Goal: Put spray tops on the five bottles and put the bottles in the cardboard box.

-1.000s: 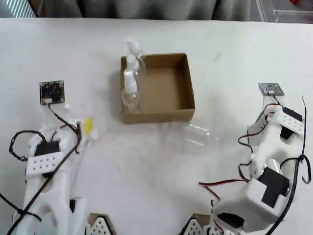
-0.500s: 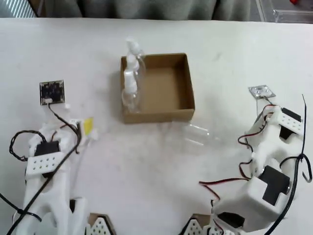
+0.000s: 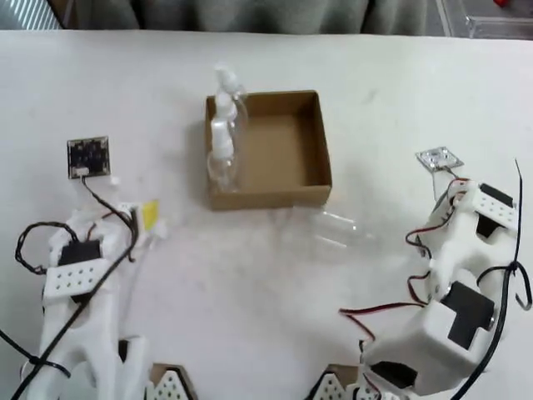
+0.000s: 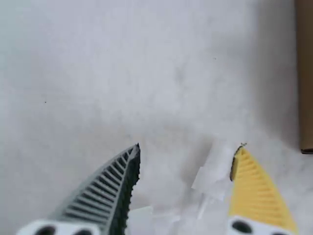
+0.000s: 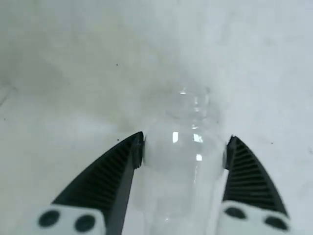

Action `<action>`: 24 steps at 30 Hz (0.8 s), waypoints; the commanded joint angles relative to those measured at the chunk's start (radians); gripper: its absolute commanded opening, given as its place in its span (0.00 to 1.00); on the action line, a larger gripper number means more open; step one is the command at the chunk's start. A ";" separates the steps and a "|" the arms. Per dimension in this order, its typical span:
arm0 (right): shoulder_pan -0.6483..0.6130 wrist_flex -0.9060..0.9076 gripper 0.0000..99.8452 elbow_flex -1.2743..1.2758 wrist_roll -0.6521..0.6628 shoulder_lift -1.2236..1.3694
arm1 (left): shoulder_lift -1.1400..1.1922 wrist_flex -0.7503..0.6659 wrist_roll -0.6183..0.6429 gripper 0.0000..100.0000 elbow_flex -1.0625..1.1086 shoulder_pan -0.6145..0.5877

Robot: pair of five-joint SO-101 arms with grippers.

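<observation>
Right wrist view: right gripper (image 5: 185, 143) spread around bottle (image 5: 183, 169) (clear); left gripper (image 4: 190, 147) parted.

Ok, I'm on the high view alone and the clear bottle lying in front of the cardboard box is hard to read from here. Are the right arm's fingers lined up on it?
Observer: No. In the right wrist view the right gripper is open, with another clear bottle lying between its fingers. I can't tell whether they touch it.
Operator: Any spray top on it?
Observer: No, its neck looks bare.
Operator: And the left arm?
Observer: The left gripper is open over the table. A small white piece lies by its yellow finger; I can't tell whether that is a spray top.
</observation>
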 commanded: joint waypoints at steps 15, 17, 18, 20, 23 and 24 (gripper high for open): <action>-0.058 0.269 0.02 -0.152 -0.193 -0.266 | -0.030 -0.012 -0.012 0.29 -0.011 0.008; -0.090 0.297 0.02 -0.118 -0.227 -0.334 | -0.030 0.008 -0.012 0.29 -0.018 0.008; -0.111 0.303 0.02 -0.097 -0.244 -0.367 | -0.031 0.034 -0.012 0.29 -0.040 0.007; -0.147 0.298 0.02 -0.041 -0.279 -0.427 | -0.031 0.140 -0.009 0.29 -0.110 -0.007; -0.200 0.272 0.02 0.041 -0.302 -0.487 | -0.031 0.370 -0.037 0.29 -0.278 -0.033; -0.213 0.263 0.02 0.066 -0.302 -0.501 | -0.031 0.433 -0.091 0.29 -0.330 -0.039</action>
